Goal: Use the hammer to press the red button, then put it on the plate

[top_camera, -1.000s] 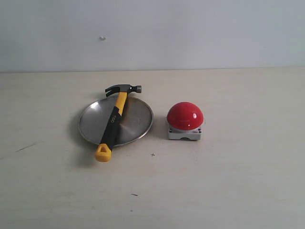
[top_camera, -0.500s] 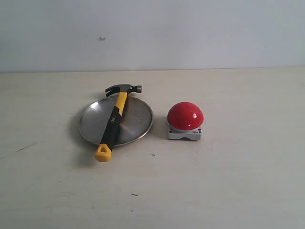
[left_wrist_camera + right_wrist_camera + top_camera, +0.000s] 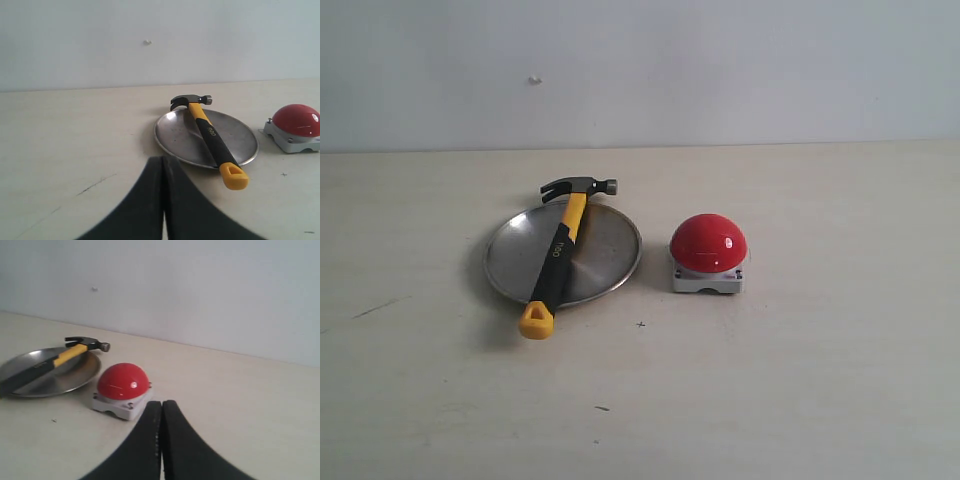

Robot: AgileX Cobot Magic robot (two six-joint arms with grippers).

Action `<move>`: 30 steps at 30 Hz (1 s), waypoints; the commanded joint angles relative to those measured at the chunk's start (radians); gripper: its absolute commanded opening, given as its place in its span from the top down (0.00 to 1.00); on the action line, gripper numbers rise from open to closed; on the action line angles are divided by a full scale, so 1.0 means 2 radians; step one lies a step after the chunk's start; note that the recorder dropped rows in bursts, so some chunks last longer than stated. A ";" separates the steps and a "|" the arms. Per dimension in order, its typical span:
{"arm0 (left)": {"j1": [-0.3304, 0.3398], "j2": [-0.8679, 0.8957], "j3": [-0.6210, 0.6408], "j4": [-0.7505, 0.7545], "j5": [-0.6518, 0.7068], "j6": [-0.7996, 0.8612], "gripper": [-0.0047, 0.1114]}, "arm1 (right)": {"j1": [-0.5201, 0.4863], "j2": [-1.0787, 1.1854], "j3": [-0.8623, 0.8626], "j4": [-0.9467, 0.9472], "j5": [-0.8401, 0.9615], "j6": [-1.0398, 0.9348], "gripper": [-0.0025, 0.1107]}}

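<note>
The hammer [image 3: 560,252] lies across the plate [image 3: 605,250], its dark head past the far rim and its yellow end hanging over the near rim. To the right of the plate sits the red button [image 3: 708,243] on its grey-white base. Neither gripper appears in the exterior view. My left gripper [image 3: 163,159] is shut with nothing in it, well short of the plate [image 3: 185,135] and the hammer [image 3: 212,137]. Shut and empty too, my right gripper [image 3: 162,403] is well above the table, short of the red button [image 3: 123,381]; the hammer [image 3: 70,354] and plate [image 3: 75,375] lie beyond.
A pale wooden table [image 3: 820,380] carries everything, with a plain white wall [image 3: 720,70] behind its far edge. A thin dark scratch [image 3: 375,308] marks the table left of the plate.
</note>
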State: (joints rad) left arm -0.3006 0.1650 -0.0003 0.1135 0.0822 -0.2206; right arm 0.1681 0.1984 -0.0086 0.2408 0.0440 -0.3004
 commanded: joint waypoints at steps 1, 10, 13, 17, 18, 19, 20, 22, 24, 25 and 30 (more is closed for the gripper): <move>0.001 -0.002 0.000 -0.003 0.004 -0.003 0.96 | -0.066 -0.058 0.002 -0.007 0.056 -0.014 0.98; 0.001 -0.002 0.000 -0.003 0.004 -0.003 0.96 | -0.101 -0.092 0.002 -0.005 0.080 0.071 0.98; 0.001 -0.002 0.000 -0.003 0.004 -0.003 0.96 | -0.101 -0.092 0.002 -0.005 0.089 0.078 0.98; 0.001 -0.002 0.000 -0.003 0.004 -0.003 0.96 | -0.101 -0.092 0.002 -0.005 0.089 0.078 0.98; 0.001 -0.002 0.000 -0.003 0.004 -0.003 0.96 | -0.101 -0.092 0.002 -0.005 0.089 0.078 0.98; 0.001 -0.002 0.000 -0.003 0.004 -0.003 0.96 | -0.101 -0.092 0.002 -0.005 0.089 0.078 0.98; 0.001 -0.002 0.000 -0.003 0.004 -0.003 0.96 | -0.101 -0.092 0.002 -0.005 0.089 0.078 0.98; 0.001 -0.002 0.000 -0.003 0.004 -0.001 0.96 | -0.101 -0.092 0.002 -0.005 0.089 0.078 0.98; 0.001 -0.002 0.000 -0.003 0.004 -0.001 0.96 | -0.101 -0.092 0.002 -0.005 0.089 0.078 0.98; 0.001 -0.002 0.000 -0.003 0.004 -0.001 0.96 | -0.101 -0.092 0.002 -0.005 0.089 0.078 0.98; 0.001 -0.002 0.000 -0.003 0.004 -0.001 0.96 | -0.101 -0.092 0.002 -0.005 0.089 0.078 0.98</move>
State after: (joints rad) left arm -0.3006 0.1650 -0.0003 0.1114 0.0862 -0.2206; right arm -0.0285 0.0208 -0.0086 0.2369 0.2247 -0.1465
